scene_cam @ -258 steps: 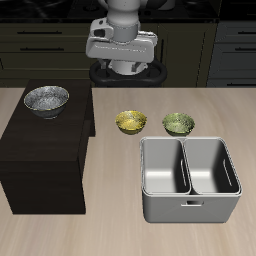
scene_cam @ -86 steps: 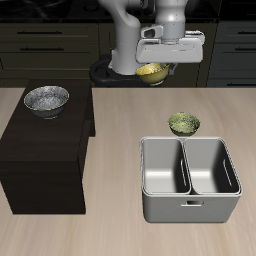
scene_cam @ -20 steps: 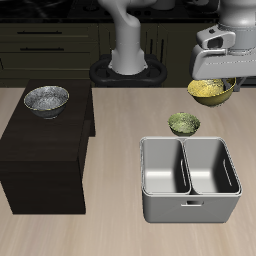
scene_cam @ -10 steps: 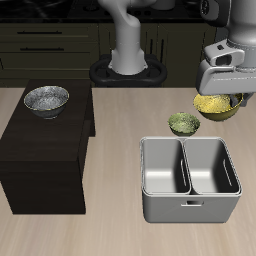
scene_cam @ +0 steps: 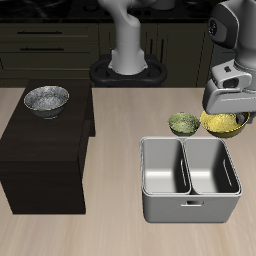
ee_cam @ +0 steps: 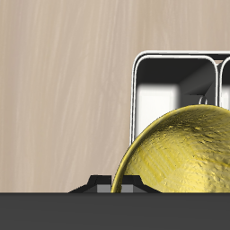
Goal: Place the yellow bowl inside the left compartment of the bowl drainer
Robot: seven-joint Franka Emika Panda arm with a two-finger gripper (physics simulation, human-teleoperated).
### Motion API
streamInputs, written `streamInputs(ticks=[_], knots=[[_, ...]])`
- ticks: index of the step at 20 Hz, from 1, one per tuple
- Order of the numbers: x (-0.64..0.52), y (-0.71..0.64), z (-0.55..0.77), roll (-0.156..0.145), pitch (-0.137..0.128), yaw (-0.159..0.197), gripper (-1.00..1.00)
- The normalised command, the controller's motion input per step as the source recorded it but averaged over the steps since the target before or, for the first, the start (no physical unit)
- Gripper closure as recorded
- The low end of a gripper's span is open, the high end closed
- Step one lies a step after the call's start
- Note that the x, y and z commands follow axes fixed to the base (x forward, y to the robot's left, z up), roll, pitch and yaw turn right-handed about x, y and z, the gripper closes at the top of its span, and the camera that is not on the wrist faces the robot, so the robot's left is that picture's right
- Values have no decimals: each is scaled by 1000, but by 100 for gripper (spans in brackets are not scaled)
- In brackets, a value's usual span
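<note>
My gripper [scene_cam: 227, 116] is shut on the rim of the yellow bowl [scene_cam: 224, 124] and holds it in the air just behind the back corner of the bowl drainer [scene_cam: 190, 205]. The bowl hangs on the side of the drainer away from the left compartment [scene_cam: 165, 166]. Both wells of the grey tub are empty. In the wrist view the yellow bowl [ee_cam: 184, 157] fills the foreground, with the bowl drainer [ee_cam: 135, 90] beyond it. My fingertips show there on either side of the bowl's rim.
A green bowl [scene_cam: 183, 123] sits on the table right behind the drainer, close beside the held bowl. A silver metal bowl [scene_cam: 46, 99] rests on a dark cabinet [scene_cam: 40, 150] at the far side of the table. Dark drawers line the back.
Over the last second my gripper has carried the yellow bowl downward and toward the drainer's back edge. Earlier it lifted the bowl from beside the green bowl.
</note>
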Motion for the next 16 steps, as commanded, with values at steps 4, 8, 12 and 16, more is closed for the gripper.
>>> streamInputs(ticks=[4,8,12,16], knots=[[55,162,-410,22,52,-34,100],[75,-12,-300,-2,41,-29,100],[98,-113,-158,-13,24,-28,100],[51,-46,-104,-23,6,-7,100]])
